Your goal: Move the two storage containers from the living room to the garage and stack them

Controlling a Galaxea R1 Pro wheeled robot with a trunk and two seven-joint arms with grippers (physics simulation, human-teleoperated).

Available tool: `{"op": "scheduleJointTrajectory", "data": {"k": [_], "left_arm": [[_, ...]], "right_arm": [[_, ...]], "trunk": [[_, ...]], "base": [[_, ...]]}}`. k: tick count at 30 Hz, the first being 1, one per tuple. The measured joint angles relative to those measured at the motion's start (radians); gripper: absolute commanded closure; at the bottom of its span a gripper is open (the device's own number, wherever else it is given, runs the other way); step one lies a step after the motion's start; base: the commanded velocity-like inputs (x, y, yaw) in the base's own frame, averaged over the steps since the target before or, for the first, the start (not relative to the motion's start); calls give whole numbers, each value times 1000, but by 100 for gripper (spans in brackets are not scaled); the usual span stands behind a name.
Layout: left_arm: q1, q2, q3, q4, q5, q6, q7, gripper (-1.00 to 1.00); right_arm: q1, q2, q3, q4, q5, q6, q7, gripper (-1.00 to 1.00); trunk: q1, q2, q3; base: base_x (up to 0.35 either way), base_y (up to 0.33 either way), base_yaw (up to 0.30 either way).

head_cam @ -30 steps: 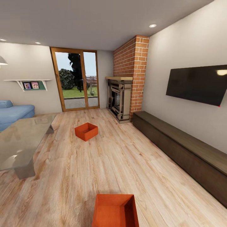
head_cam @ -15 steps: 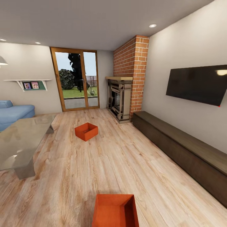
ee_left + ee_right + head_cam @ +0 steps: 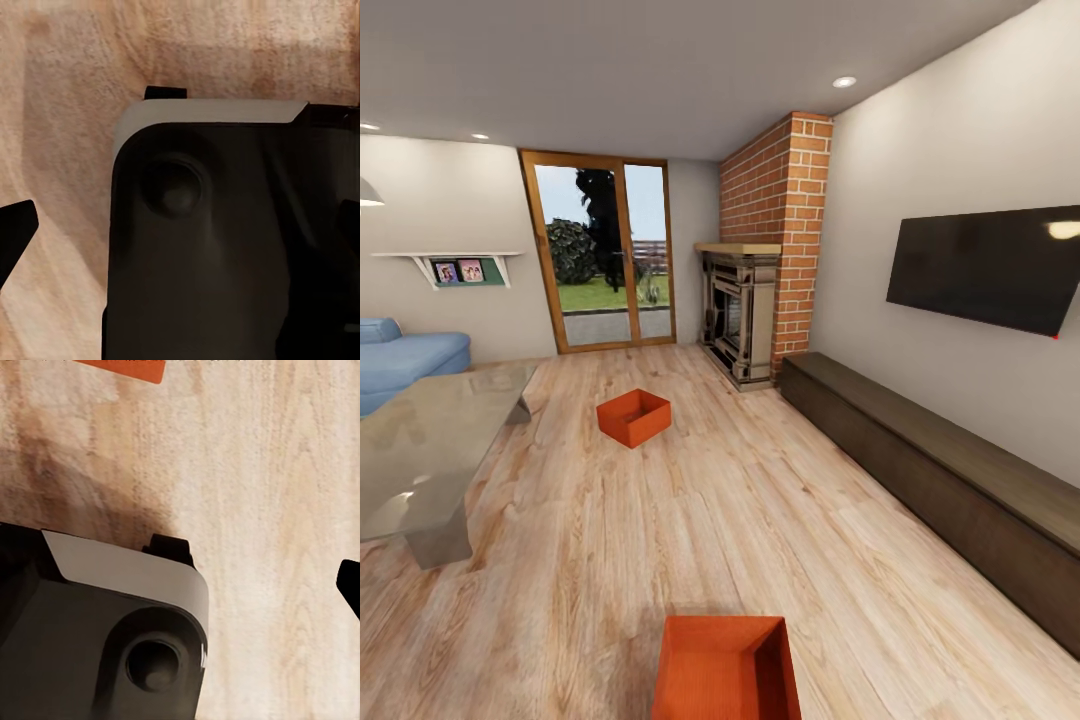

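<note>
Two red-orange containers, one near (image 3: 726,668) and one far (image 3: 633,417), are shown on a light wood-plank floor (image 3: 690,520) with tan grain. The sofa (image 3: 405,360) is blue, the chimney (image 3: 778,220) red brick, the TV (image 3: 985,268) black, the bench (image 3: 940,470) dark brown, the door frame (image 3: 600,250) orange-brown. Walls (image 3: 920,150) are off-white.

The near bin (image 3: 726,668) is cut off by the head picture's bottom edge. The right wrist picture catches just an orange corner (image 3: 124,369). The sofa (image 3: 405,362) runs off the side. The shelf photos (image 3: 458,271) are too small to make out.
</note>
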Motion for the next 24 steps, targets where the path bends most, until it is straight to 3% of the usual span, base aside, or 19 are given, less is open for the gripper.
{"op": "scheduleJointTrajectory", "data": {"k": [5, 6, 7, 10, 12, 14, 16, 24], "left_arm": [[0, -4, -3, -202, -1, 21, -1, -100], [-1, -5, -3, -279, 1, 52, -2, -100], [-2, -5, -4, -396, -1, 153, 1, -100], [-1, -6, -5, -527, -5, 262, 0, -100], [-1, -2, -5, -604, -11, 308, 0, -100], [-7, -1, -6, -615, -8, 325, 0, -100], [-56, 0, -6, -560, -8, 328, 0, -100], [-266, 0, -7, -382, -9, 326, 0, -100]], "right_arm": [[1, -2, -1, -9, 0, -1, -2, -100], [0, -3, -4, -13, -2, 0, -2, -100], [-22, -1, -9, -16, -7, 1, -1, -100], [-73, 4, -14, -17, -18, 2, -3, -100], [-130, 7, -21, -17, -51, 6, -3, -100], [-170, 7, -24, -17, -83, 9, -3, -100], [-231, 10, -25, -17, -107, 13, -4, -100], [-382, 25, -26, -17, -118, 41, -55, -100]], "trunk": [[0, 0, 0], [0, 0, 0], [0, 0, 0], [0, 0, 0], [0, 0, 0], [0, 0, 0], [0, 0, 0], [0, 0, 0]], "base": [[0, 0, 0], [0, 0, 0], [0, 0, 0], [0, 0, 0], [0, 0, 0], [0, 0, 0], [0, 0, 0], [0, 0, 0]]}}
